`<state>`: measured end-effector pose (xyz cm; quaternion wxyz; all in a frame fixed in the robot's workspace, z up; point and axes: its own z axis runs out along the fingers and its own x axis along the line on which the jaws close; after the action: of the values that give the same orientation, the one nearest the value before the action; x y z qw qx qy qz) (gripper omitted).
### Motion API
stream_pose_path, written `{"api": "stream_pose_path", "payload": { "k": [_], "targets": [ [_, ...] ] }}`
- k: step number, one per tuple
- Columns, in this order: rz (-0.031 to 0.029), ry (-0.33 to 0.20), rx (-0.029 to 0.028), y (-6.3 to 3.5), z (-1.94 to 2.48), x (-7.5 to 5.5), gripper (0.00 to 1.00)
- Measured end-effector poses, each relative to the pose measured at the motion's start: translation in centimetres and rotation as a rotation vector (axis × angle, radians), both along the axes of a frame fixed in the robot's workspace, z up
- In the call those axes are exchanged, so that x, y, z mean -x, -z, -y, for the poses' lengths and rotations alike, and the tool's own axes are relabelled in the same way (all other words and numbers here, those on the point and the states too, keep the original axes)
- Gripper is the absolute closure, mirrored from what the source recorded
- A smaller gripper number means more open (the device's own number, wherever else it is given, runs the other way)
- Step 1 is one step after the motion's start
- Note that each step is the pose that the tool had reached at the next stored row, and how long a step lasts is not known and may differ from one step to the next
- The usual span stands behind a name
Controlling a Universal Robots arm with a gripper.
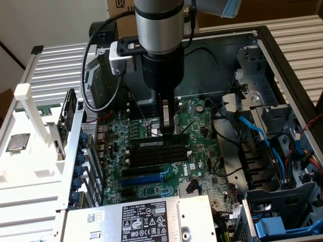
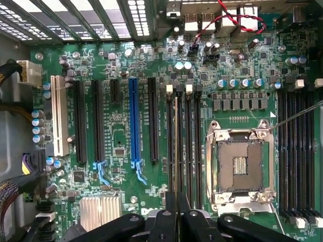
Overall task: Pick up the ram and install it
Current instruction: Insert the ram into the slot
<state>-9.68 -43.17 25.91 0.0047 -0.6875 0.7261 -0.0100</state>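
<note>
**Ram under my fingertips, at the black slots**

My gripper [image 1: 167,132] reaches straight down into the open computer case [image 1: 262,45], its two thin dark fingers [image 1: 169,118] drawn close together on the top edge of the ram [image 1: 160,141]. The ram is a long, narrow green stick with a pale label; it stands on edge directly beneath my fingertips, at the bank of long black plastic slots [image 1: 156,155] on the motherboard [image 1: 202,126]. I cannot tell whether it is pushed fully home.

The exterior view shows my smooth metal wrist and a black cable [image 1: 91,70] looping beside it; past the slots, away from me, lie a blue slot [image 1: 142,180] and the labelled grey metal box [image 1: 144,217].

In the wrist view the gripper [image 2: 176,222] shows only as black, rounded linkages, cut off by the frame, meeting over the ram [image 2: 178,146], which appears merely as a thin edge along the slots [image 2: 197,146]. This view alone reveals the square, metal-framed processor socket [image 2: 241,166] just beside my fingers, a second bank of slots beyond it, and a finned silver heatsink [image 2: 100,212].
</note>
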Motion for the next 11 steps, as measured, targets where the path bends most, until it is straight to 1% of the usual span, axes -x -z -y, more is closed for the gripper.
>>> {"api": "stream_pose_path", "payload": {
  "k": [4,5,7,8,11],
  "targets": [
    [-0.0001,0.0,-0.0016,0.73,0.05,0.4,0.88],
    [-0.0001,0.0,-0.0031,0.89,0.05,0.5,0.88],
    [-0.0002,0.0,-0.0084,1.11,0.05,0.6,0.88],
    [-0.0001,0.0,-0.0145,1.2,0.05,0.6,0.88],
    [0.0,0.0,-0.02,1.25,0.04,0.6,0.88]
  ]
}}
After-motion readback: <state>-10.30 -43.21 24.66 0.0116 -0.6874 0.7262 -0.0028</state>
